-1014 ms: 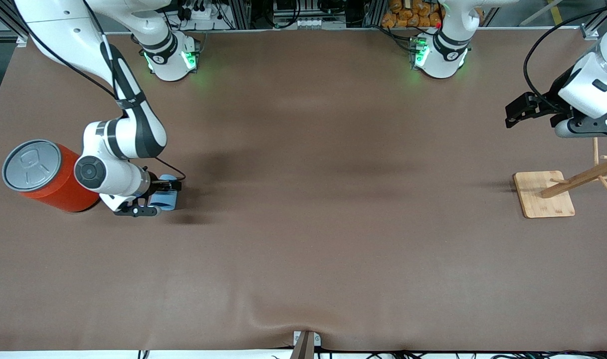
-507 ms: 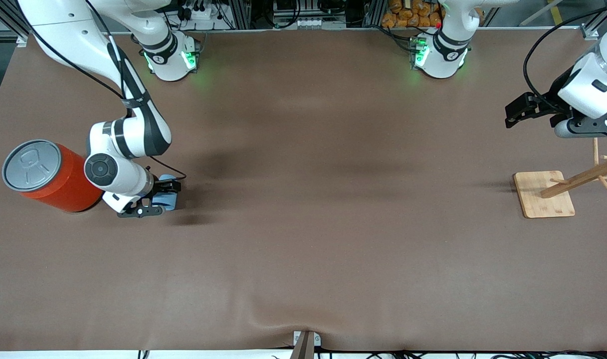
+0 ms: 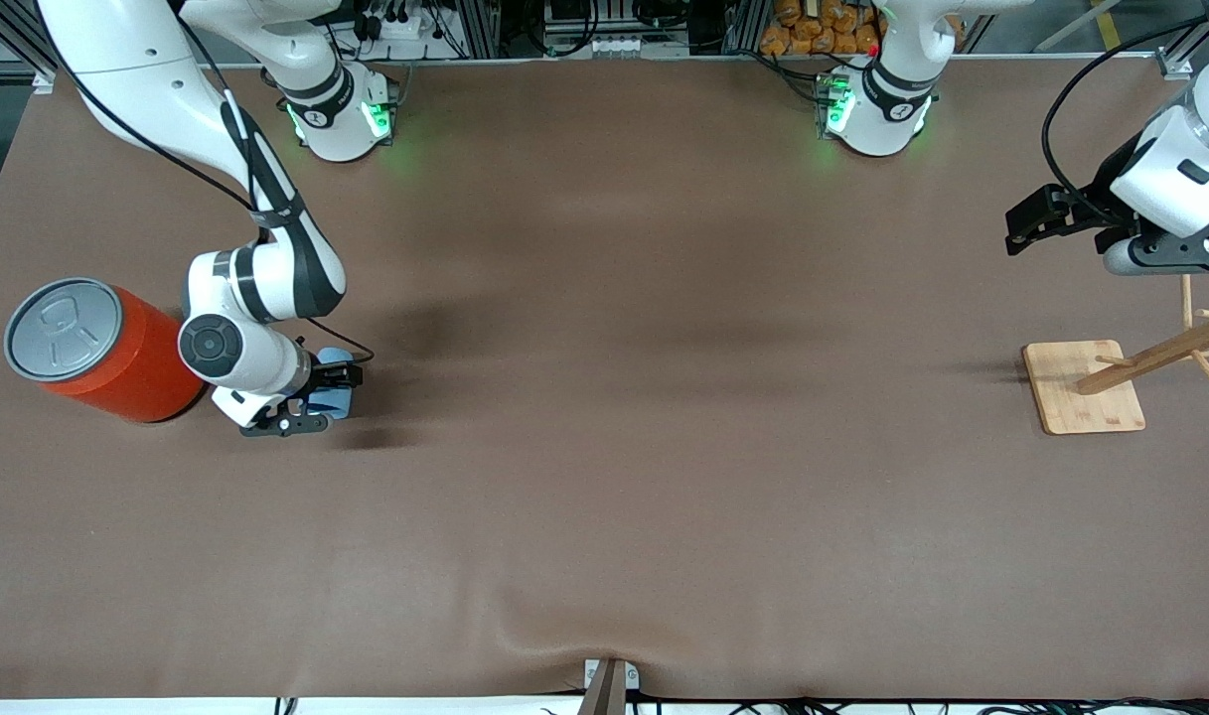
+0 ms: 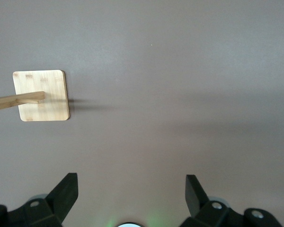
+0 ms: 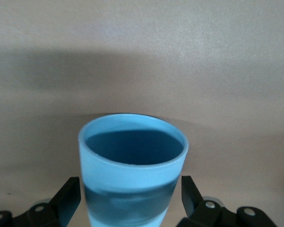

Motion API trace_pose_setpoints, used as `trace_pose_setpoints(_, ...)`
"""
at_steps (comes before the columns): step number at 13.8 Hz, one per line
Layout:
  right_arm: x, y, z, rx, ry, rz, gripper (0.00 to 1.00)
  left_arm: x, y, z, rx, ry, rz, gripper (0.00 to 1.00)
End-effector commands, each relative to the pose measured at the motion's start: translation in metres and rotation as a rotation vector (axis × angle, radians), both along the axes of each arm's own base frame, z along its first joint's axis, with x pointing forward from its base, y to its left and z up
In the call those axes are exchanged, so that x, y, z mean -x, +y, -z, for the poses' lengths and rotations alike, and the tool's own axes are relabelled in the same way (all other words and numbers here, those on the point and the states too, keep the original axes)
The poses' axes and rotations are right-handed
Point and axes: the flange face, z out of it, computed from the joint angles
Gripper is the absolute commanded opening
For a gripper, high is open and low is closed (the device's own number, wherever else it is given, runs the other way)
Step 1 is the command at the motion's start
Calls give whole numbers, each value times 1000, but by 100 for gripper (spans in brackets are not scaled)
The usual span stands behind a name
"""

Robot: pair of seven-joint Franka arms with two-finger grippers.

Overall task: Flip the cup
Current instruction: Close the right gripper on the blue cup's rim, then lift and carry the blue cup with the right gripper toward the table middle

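Observation:
The small light-blue cup (image 3: 333,400) is on the table beside the orange can. It stands between the fingers of my right gripper (image 3: 321,400). In the right wrist view the cup (image 5: 132,175) fills the space between the jaws, its dark blue mouth pointing up toward the wrist. One black finger (image 5: 68,194) stands close on each side of it, and a thin gap shows on both sides. My right gripper (image 5: 130,189) is open around the cup. My left gripper (image 3: 1026,223) waits open in the air at the left arm's end of the table, and my left gripper (image 4: 131,184) holds nothing.
A large orange-red can (image 3: 97,353) with a grey lid stands close by my right wrist, at the right arm's end. A wooden peg stand on a square bamboo base (image 3: 1083,386) sits at the left arm's end, and the base (image 4: 42,94) also shows in the left wrist view.
My right wrist has slid away from the can toward the cup, bringing the fingers farther along it. The cup stays where it was. The left arm has not moved.

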Motion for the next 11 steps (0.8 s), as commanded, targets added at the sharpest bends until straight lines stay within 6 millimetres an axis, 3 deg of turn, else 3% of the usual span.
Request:
trace_pose_setpoints(1,1,7,1,11,-11,-24,5,2,2,-2,13,-1,8,100)
trace_pose_setpoints(2,1,22,-2,10,-15,-42,0,2,2,0,13,4,8,100)
trace_pose_setpoints(4,-7,59,-21,-1,7,-57,0,1,4,0,13,2,5,100)
trace_pose_setpoints(6,-21,89,-52,-61,62,-26,0,1,4,1,13,4,5,100)
trace_pose_setpoints(7,-24,114,-65,-86,72,-46,0,1,4,1,13,4,5,100)
trace_pose_setpoints(9,-19,181,-85,-144,69,-182,0,1,4,1,13,4,5,100)
trace_pose_setpoints(11,-6,270,-118,-230,19,-257,0,1,3,2,16,5,5,100)
